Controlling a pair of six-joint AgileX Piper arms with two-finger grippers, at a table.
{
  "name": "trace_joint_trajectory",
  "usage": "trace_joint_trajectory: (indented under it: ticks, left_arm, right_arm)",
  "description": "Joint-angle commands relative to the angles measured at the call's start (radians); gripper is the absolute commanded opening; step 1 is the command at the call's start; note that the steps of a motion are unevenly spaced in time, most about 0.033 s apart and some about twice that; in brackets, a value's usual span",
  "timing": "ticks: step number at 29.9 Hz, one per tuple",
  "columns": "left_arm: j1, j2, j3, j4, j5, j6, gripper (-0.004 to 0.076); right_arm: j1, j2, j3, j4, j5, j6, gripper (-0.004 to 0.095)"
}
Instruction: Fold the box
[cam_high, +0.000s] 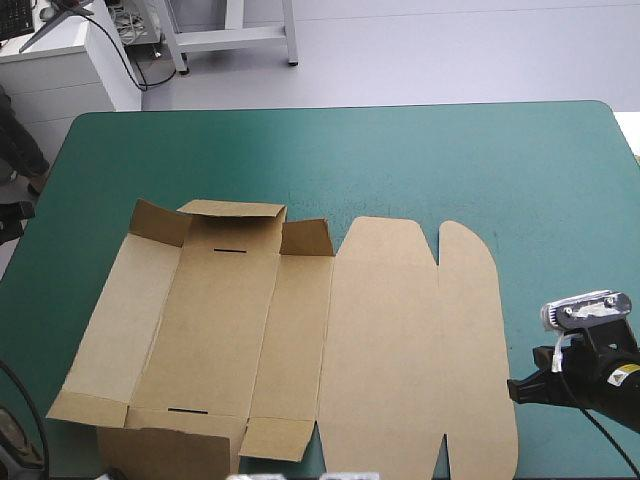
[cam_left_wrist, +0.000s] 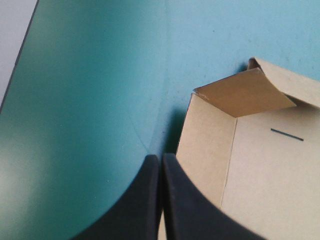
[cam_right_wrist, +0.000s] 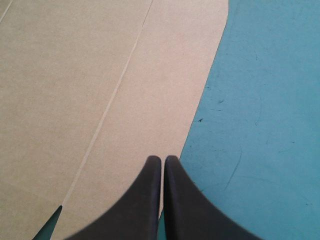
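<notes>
The brown box (cam_high: 300, 340) lies spread open on the teal-green table (cam_high: 420, 160), its lid panel flat to the right. The far-left corner flaps and the left wall are partly raised. My left gripper (cam_left_wrist: 161, 157) is shut, high beside the outer edge of that left wall of the box (cam_left_wrist: 270, 170), pointing toward the far-left corner flap (cam_left_wrist: 245, 95). It is at the left edge of the high view. My right gripper (cam_high: 512, 390) is shut and hovers at the rounded right edge of the lid. In its own view the fingertips (cam_right_wrist: 161, 159) sit over the edge of the box (cam_right_wrist: 100, 90).
Bare teal-green cover (cam_right_wrist: 260, 125) stretches right of the box and across the whole far half of the table. The box's near edge runs out of the high view at the table's front.
</notes>
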Motion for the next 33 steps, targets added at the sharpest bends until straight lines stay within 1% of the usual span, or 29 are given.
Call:
trace_joint_trajectory:
  ticks: [1,3,5,6,7,10,13,15,19,26,33]
  left_arm:
    - [0.001,-0.030,-0.028,0.006,0.025,0.074,-0.0008]
    - [0.001,-0.030,-0.028,0.037,0.039,0.074,0.0011]
    - [0.001,-0.030,-0.026,0.046,0.054,0.074,0.0077]
    - [0.001,-0.030,-0.026,0.046,0.054,0.074,0.0139]
    - [-0.001,-0.030,-0.024,0.043,0.054,0.072,0.0218]
    - [-0.003,-0.030,-0.022,0.008,0.054,0.059,0.0507]
    - [-0.003,-0.028,-0.016,-0.024,0.054,0.028,0.0683]
    - [-0.003,-0.028,0.002,-0.022,0.054,0.018,0.0702]
    - [-0.003,-0.028,0.110,-0.013,0.052,0.042,0.0689]
    - [-0.003,-0.028,0.406,-0.014,0.052,0.215,0.0689]
    - [-0.003,-0.028,0.563,-0.002,0.016,0.299,0.0689]
  right_arm:
    - [-0.006,0.003,-0.021,0.022,-0.022,-0.007,0.0000]
    - [-0.006,0.003,-0.021,0.022,-0.021,-0.007,0.0000]
    - [-0.006,0.003,-0.021,0.016,-0.021,-0.007,0.0000]
    - [-0.006,0.003,-0.021,0.016,-0.021,-0.007,0.0000]
    - [-0.006,0.003,-0.021,0.015,-0.021,-0.007,0.0000]
    - [-0.006,0.003,-0.021,0.015,-0.021,-0.007,0.0000]
    - [-0.006,0.003,-0.021,0.014,-0.021,-0.015,0.0000]
    - [-0.006,0.003,-0.021,0.010,-0.021,-0.015,0.0000]
    - [-0.006,0.003,-0.021,-0.002,-0.021,-0.015,0.0000]
    - [-0.006,0.003,-0.021,-0.002,-0.021,-0.015,0.0000]
    - [-0.006,0.003,-0.021,-0.002,-0.021,-0.015,0.0000]
